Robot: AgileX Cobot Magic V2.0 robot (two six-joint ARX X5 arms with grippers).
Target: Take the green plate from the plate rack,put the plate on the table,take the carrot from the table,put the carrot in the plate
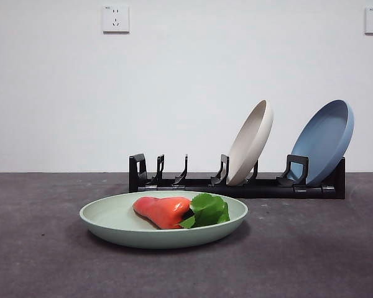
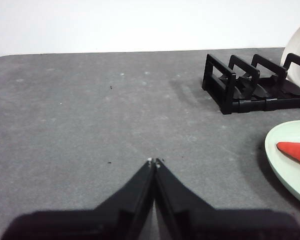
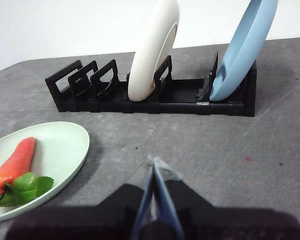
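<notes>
2 plates remain in the rack (image 1: 236,186), which stands at 12 o'clock on the table (image 1: 43,261): a beige plate (image 1: 252,141) near its middle and a blue plate (image 1: 323,139) at its 3 o'clock end, both leaning in their slots. At 6 o'clock from the rack's empty slots, near but apart from it, the green plate (image 1: 112,223) lies flat on the table. Inside it rests the carrot (image 1: 163,211), its leaves toward 3 o'clock in the front view.

Judging by this layout, the task looks complete, so the step in hand is only to keep clear. Done well, both arms hold back from the green plate and rack so nothing gets nudged.

The left gripper (image 2: 154,161) is clenched with its tips together, grasping nothing, above bare table beside the green plate. The right gripper (image 3: 154,161) is likewise pressed closed and empty, to the right of the green plate and on the near side of the rack, touching neither.
</notes>
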